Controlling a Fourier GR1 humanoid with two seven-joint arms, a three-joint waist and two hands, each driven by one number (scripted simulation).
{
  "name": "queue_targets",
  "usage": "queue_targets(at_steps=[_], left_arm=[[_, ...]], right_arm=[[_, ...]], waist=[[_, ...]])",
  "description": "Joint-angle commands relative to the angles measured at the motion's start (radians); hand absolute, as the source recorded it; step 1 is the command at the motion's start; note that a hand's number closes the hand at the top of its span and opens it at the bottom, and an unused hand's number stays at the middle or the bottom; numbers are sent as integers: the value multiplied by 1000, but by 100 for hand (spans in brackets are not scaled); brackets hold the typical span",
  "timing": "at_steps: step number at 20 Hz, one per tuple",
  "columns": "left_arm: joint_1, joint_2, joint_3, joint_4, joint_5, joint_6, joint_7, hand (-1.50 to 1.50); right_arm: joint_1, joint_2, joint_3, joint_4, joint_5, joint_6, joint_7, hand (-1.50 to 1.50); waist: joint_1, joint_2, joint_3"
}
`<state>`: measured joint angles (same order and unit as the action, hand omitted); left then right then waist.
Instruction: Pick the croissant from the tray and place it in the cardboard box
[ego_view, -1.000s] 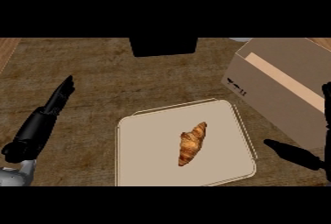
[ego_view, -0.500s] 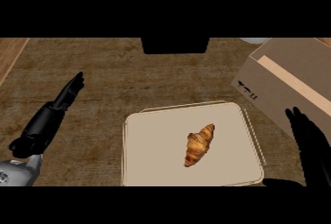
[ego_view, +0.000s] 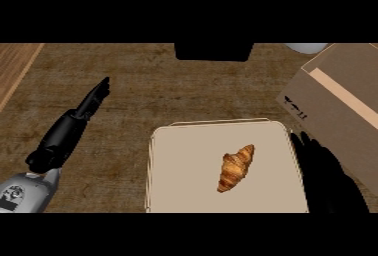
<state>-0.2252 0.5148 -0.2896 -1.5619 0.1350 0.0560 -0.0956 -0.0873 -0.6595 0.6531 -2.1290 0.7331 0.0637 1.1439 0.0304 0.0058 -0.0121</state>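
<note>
A golden-brown croissant (ego_view: 235, 168) lies on the beige tray (ego_view: 184, 170), a little right of the tray's middle. My right hand (ego_view: 325, 172) is at the tray's right edge, fingers straight and pointing away from me, open and holding nothing, apart from the croissant. The cardboard box (ego_view: 343, 105) stands at the upper right, just beyond that hand. My left hand (ego_view: 74, 125) rests open on the counter left of the tray, fingers straight and pointing up and right.
A black object (ego_view: 214, 51) sits at the counter's far edge, top centre. Part of a white object (ego_view: 306, 47) shows beside the box's top. A lighter wooden strip (ego_view: 15, 70) runs along the far left.
My right hand has moved left, in to the tray's right edge. The whole scene has shifted right in view, and the left arm shows more of its grey forearm.
</note>
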Motion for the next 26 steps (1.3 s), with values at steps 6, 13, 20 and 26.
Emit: queue_targets(at_steps=[6, 13, 20, 26], left_arm=[[-53, -13, 3, 33, -5, -15, 16, 0], [-20, -25, -3, 41, -20, -12, -2, 0], [-29, -38, 20, 73, -3, -33, -13, 0], [4, -19, 37, 27, -4, -34, 4, 0]], right_arm=[[-161, 296, 74, 168, 24, 216, 341, -150], [-243, 504, 42, 350, 122, 294, 343, -150], [-319, 652, 1, 528, 245, 314, 343, -150], [-318, 657, -38, 603, 247, 343, 342, -150]], waist=[[5, 0, 3], [-8, -10, 6], [-23, -6, 9], [-13, -10, 10]])
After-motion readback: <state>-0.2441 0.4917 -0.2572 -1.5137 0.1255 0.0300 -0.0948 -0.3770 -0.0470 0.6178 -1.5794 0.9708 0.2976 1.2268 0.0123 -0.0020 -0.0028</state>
